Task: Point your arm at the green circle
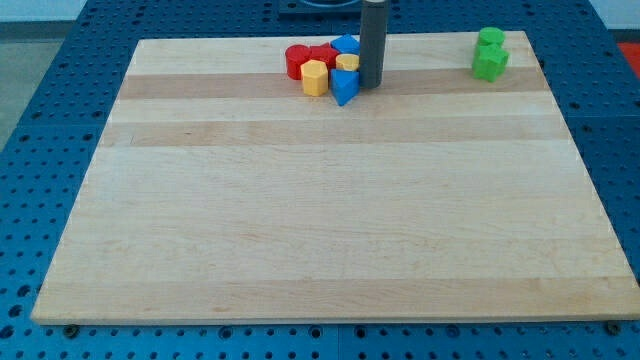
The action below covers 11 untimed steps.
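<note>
Our tip (371,85) stood just right of the glossy blue block (344,87), no fingers showing; the green circle (490,38) sat near the wooden table's (320,220) far-right corner, well apart.

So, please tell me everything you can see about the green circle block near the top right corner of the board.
The green circle is a small, bright green block with a round top face and short sides, matt and solid-looking. It lies flat on the wooden board near the view's top right corner. Just below it sits another green block, of a more irregular shape; the two seem to touch. My tip is far off to the view's left, beside the cluster of red, yellow and blue blocks, not near the circle.
</note>
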### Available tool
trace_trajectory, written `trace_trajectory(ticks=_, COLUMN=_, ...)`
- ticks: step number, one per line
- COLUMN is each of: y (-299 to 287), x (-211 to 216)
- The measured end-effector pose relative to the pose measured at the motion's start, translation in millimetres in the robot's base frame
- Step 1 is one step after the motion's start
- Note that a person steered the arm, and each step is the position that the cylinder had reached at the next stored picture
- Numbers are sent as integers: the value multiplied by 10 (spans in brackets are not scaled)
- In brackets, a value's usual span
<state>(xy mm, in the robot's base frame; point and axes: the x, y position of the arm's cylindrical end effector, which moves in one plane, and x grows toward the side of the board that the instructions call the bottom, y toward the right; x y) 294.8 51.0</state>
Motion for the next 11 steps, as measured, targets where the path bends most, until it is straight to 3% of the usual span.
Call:
trace_trajectory(ticks=4, y=354, x=-37)
trace_trajectory(ticks=7, y=706, x=-929)
trace_trajectory(ticks=11, y=1511, x=-1031)
